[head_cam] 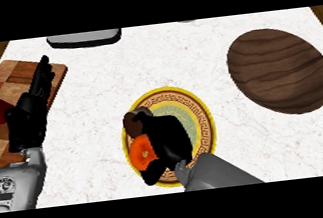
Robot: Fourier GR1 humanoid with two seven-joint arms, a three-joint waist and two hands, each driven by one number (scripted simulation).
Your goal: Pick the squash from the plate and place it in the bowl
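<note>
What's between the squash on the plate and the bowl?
Nothing visible. The right hand is curled over the squash on the plate; bare counter lies between it and the bowl, up-right.

I see through a single view from my head, looking steeply down on the white marbled counter [86, 139]. It sits close enough that only my two grey forearms enter, rising from the lower edge of the view.

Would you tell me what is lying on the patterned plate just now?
The orange squash lies on the yellow-rimmed plate, with the right hand curled over it. The hand covers part of the squash and the plate's middle.
</note>
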